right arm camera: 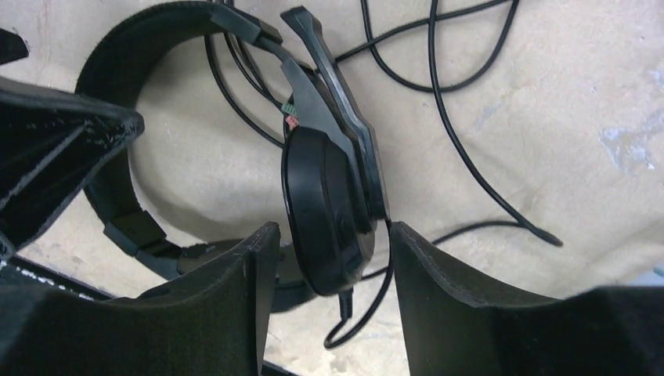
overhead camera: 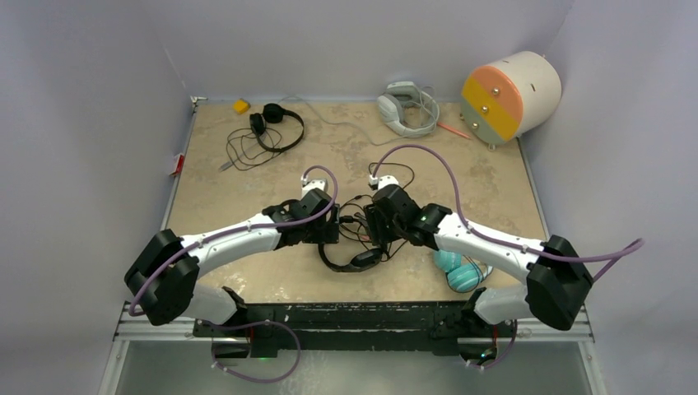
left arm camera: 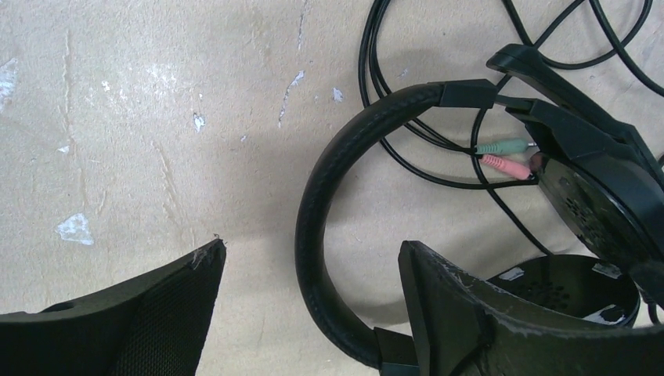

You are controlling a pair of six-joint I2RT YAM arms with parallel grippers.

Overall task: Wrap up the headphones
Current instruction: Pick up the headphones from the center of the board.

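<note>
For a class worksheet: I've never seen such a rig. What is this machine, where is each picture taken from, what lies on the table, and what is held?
Two white robot arms bolted at the table's near edge each end in a black two-finger gripper. One picture looks down from above and behind; the others come from the left and right wrist cameras. On the beige table lie a black wired headset in the middle, slim black headphones far left, white-grey headphones at the back, teal ear cups beside the right arm and a cream cylinder far right. The left gripper is open over the headband. The right gripper straddles a black ear cup; whether it grips is unclear.
</note>
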